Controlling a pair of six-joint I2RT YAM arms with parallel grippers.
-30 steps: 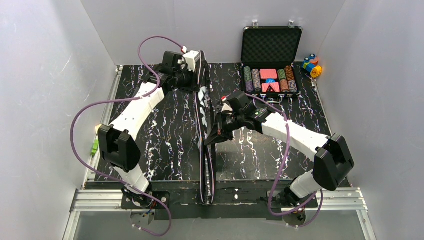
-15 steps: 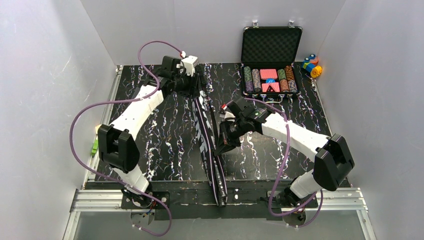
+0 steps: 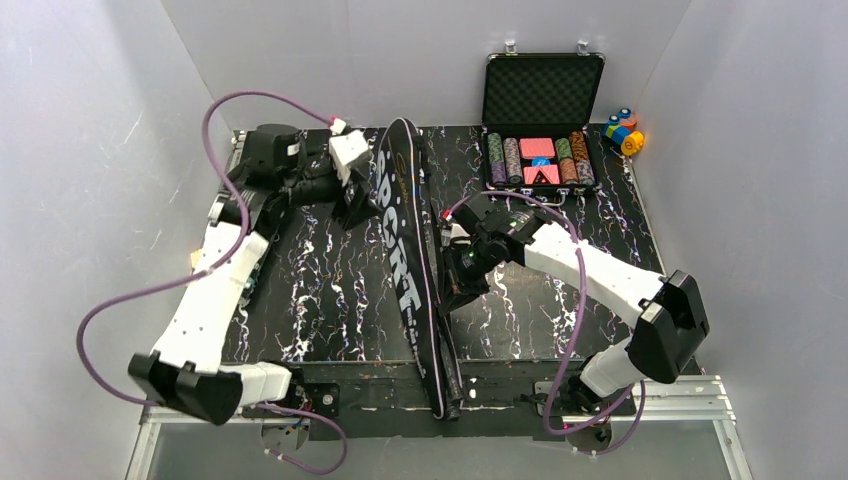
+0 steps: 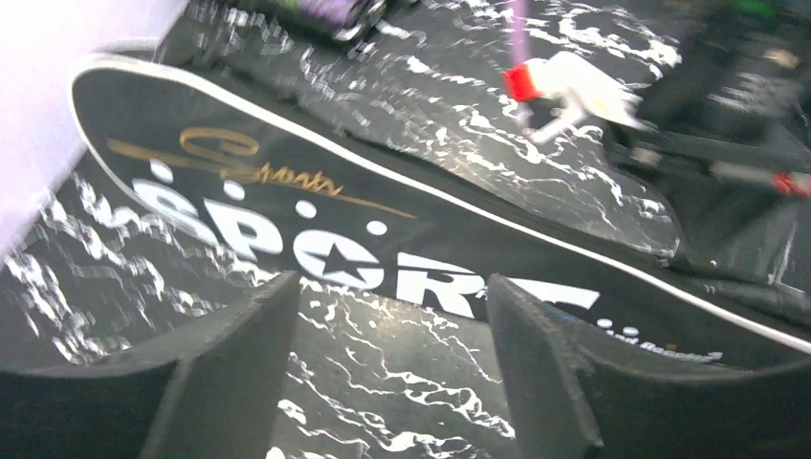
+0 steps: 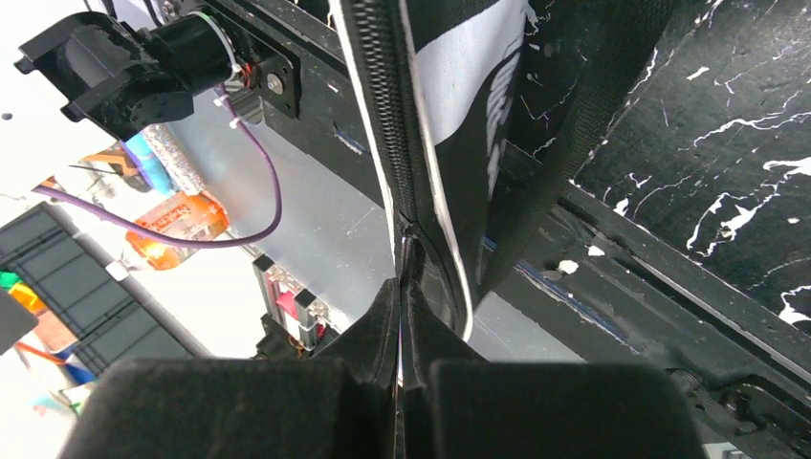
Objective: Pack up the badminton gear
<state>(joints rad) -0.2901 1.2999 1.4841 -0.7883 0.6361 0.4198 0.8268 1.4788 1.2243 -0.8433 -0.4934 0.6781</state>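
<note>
Handle end of the SPORT bag point(image 3: 408, 265) now sticks out over the near edge of the table point(image 3: 330, 290), a little further right than a second ago. Just beyond it, the right gripper point(image 3: 452, 295) stays pinched shut on the bag's right edge. The wrist view shows its fingers pressed together on a thin tab at the zip point(image 5: 378, 115). The big change is further back. The left gripper point(image 3: 355, 205), which a second ago was clamped on the bag's wide head, has let go and swung off to the left. Its jaws stand apart over bare tabletop just beside the bag.

Even after that release the bag still stands on edge. It stands tilted down the middle of the table, with the white lettering facing left. It looks slim, black and white-piped, and no rackets or shuttlecocks show. Whether the zip is fully closed cannot be told; finishing it looks like the remaining step. At the far right sit the open case of poker chips point(image 3: 540, 100) and the coloured blocks point(image 3: 623, 130).
</note>
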